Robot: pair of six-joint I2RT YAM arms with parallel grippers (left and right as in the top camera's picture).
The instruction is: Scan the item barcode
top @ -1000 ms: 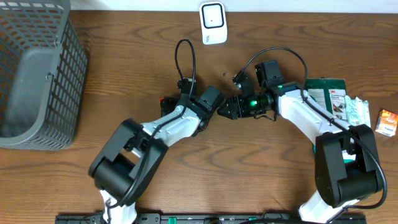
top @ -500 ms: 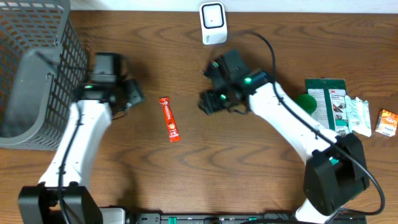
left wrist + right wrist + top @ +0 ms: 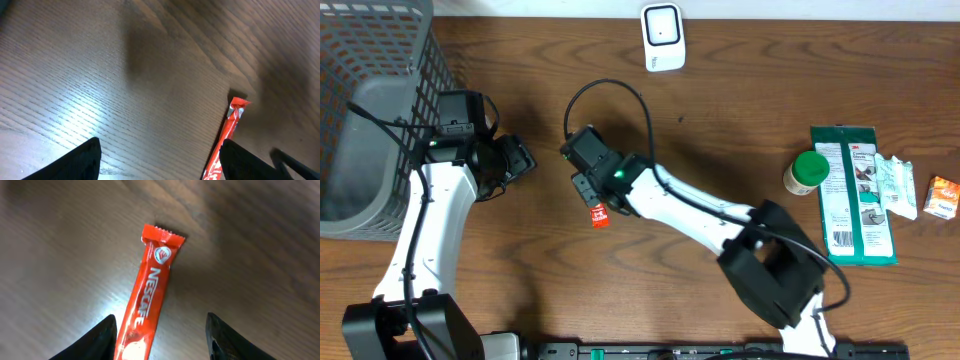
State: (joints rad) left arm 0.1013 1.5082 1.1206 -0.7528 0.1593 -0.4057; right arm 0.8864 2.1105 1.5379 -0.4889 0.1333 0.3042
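The item is a red Nescafe stick sachet (image 3: pixel 151 287) lying flat on the wooden table. My right gripper (image 3: pixel 162 340) hangs over it, open, with the sachet's lower end between the fingers, close to the left fingertip (image 3: pixel 97 339). From overhead only the sachet's lower tip (image 3: pixel 599 216) shows under the right gripper (image 3: pixel 592 192). My left gripper (image 3: pixel 525 160) is to the left of it, open and empty (image 3: pixel 160 162); the sachet (image 3: pixel 227 132) lies by its right fingertip (image 3: pixel 250 160). The white scanner (image 3: pixel 662 37) stands at the back edge.
A grey mesh basket (image 3: pixel 380 120) fills the far left. At the right lie a green wipes pack (image 3: pixel 853 190), a green-lidded bottle (image 3: pixel 807 170), a white packet (image 3: pixel 898 187) and a small orange packet (image 3: pixel 944 196).
The right arm has swung left from near the scanner and now sits over the sachet. The left arm left the centre a second ago and has stayed by the basket since.
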